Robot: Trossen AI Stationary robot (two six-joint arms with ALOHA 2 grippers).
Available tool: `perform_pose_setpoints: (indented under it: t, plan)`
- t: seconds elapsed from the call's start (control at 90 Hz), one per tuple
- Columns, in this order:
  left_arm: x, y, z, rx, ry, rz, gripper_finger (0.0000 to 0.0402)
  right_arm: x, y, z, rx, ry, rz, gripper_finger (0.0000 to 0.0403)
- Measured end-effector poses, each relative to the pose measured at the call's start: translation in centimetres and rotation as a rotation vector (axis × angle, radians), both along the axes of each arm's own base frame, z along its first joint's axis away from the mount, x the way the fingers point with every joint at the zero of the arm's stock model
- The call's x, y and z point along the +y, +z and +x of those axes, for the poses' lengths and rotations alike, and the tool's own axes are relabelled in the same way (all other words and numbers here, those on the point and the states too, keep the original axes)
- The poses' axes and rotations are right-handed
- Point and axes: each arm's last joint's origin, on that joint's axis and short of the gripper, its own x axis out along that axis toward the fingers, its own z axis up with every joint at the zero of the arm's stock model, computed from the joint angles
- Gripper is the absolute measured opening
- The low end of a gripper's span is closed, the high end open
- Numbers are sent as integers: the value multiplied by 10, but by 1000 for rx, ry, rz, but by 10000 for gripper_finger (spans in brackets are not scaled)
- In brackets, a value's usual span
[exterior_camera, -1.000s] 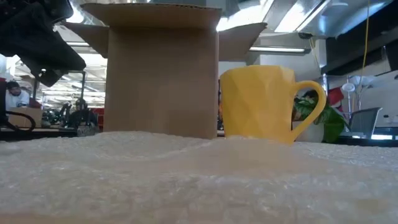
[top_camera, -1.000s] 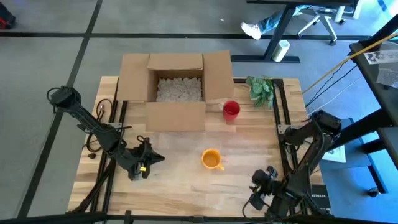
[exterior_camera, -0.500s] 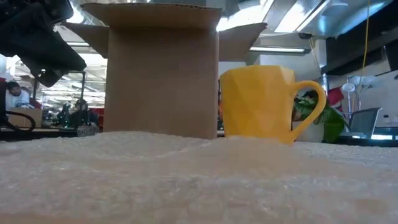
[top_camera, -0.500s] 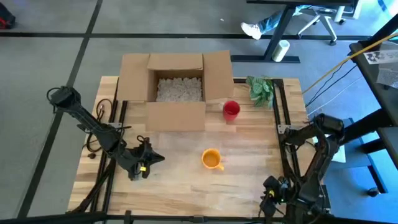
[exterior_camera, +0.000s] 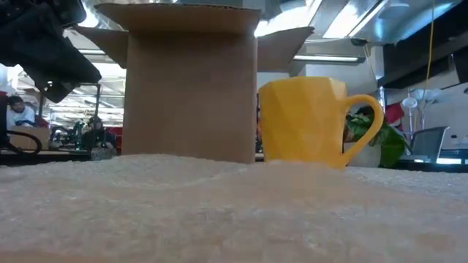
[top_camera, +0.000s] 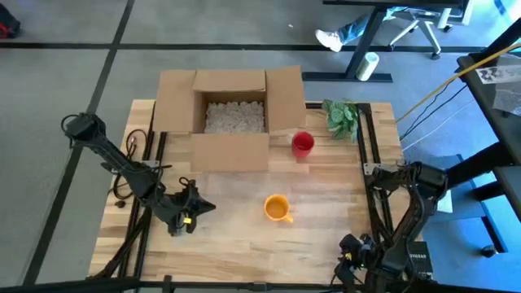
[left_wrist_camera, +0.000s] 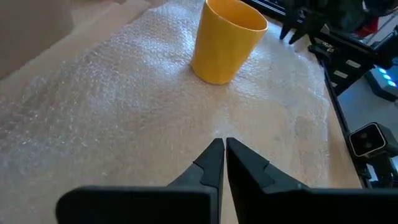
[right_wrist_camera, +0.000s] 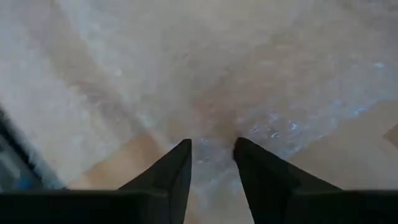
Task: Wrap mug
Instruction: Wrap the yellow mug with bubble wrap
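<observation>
Your mug (top_camera: 277,208) stands upright on bubble wrap (left_wrist_camera: 124,106) at table centre. Left tool (top_camera: 198,207), fingers together, rests at its 9 o'clock; right tool (top_camera: 345,262), fingers apart, at 4 o'clock.

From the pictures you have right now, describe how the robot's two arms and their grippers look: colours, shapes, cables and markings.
Both arms are black, built of slim jointed segments. The left gripper carries a small yellow marking, and black cables trail beside its arm. The right gripper shows a small yellow spot too; its base bears a white label. In the wrist views, the fingers are dark, tapering wedges.
</observation>
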Motion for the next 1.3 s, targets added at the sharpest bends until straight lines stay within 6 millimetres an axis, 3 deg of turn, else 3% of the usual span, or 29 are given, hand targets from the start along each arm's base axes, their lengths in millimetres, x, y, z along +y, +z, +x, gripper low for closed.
perform_pose_setpoints:
  t: [0.156, 0.278, 0.8, 0.944, 1.3]
  plan:
    - [0, 0, 0, -3, 0, -3, 0, -3, -3, 17, -101, 9, -68, 10]
    - [0, 1, 0, -5, 0, -5, 0, -11, 5, 24, -95, -3, -165, 3]
    - [0, 1, 0, -4, 0, -3, 0, -28, 93, 78, -81, 112, -405, 0]
    - [0, 1, 0, -5, -3, 3, 0, -40, 103, 100, -81, 154, -463, 0]
    - [0, 0, 0, 0, -9, 19, 0, -81, 107, 165, -120, 260, -521, 0]
